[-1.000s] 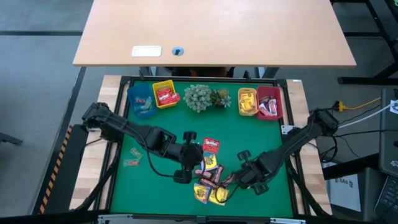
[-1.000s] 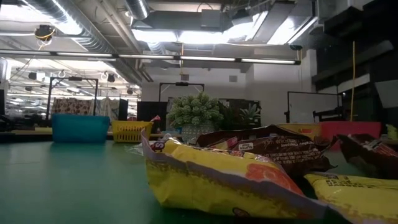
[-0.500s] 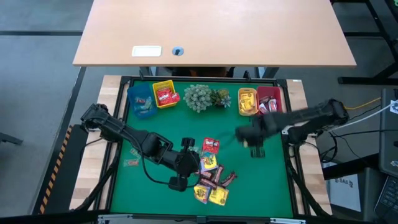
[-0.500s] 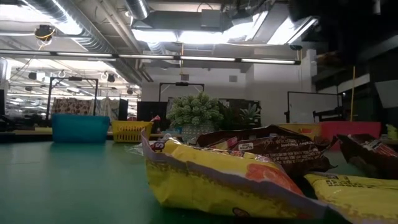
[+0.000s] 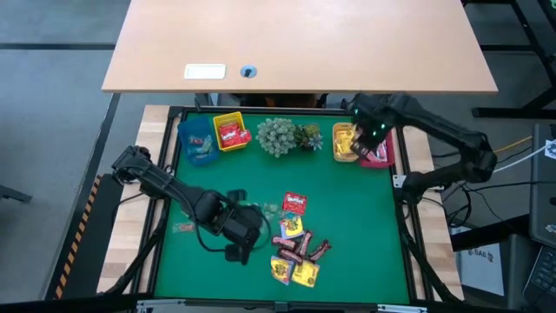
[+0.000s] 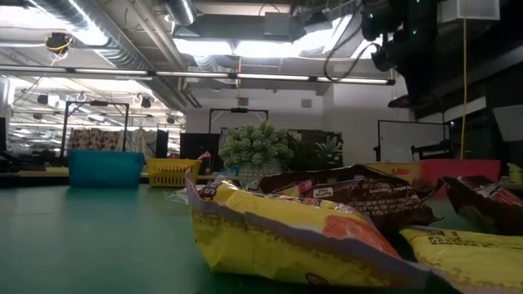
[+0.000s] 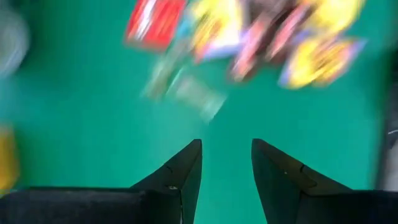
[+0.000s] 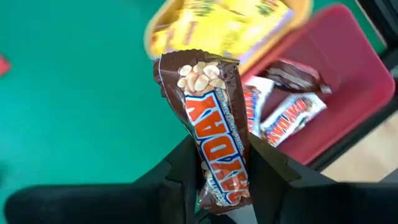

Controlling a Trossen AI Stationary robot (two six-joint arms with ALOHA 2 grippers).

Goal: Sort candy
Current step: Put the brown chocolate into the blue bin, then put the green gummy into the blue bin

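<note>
My right gripper (image 5: 372, 139) hangs over the orange bin (image 5: 346, 143) and red bin (image 5: 380, 149) at the table's far right, shut on a brown bar of candy (image 8: 214, 124). The loose candy (image 5: 295, 248), yellow packets, brown bars and a red packet (image 5: 295, 203), lies in a pile on the green mat. In the low view a yellow packet (image 6: 278, 233) fills the foreground. My left gripper (image 7: 226, 152) stands open over the mat just left of the pile, with nothing between its fingers. My right gripper pinches the bar between its two fingers (image 8: 183, 168) at the bar's two long edges (image 8: 208, 171), near one end. The fingers point down and lie along the bar. The bar hangs below them, lifted clear, over the bins.
A blue bin (image 5: 198, 141) and a yellow bin (image 5: 230, 130) stand at the far left, with a grey-green plant cluster (image 5: 282, 135) between them and the orange bin. The red bin holds a few bars (image 8: 292, 112). A stray sweet (image 5: 183, 228) lies near the left edge.
My right gripper has risen from beside the pile and swung fast toward the table's far right corner with the bar, rolling as it went; it now hangs over the bins. My left gripper has shifted a little toward the table's left edge and tipped further downward.
</note>
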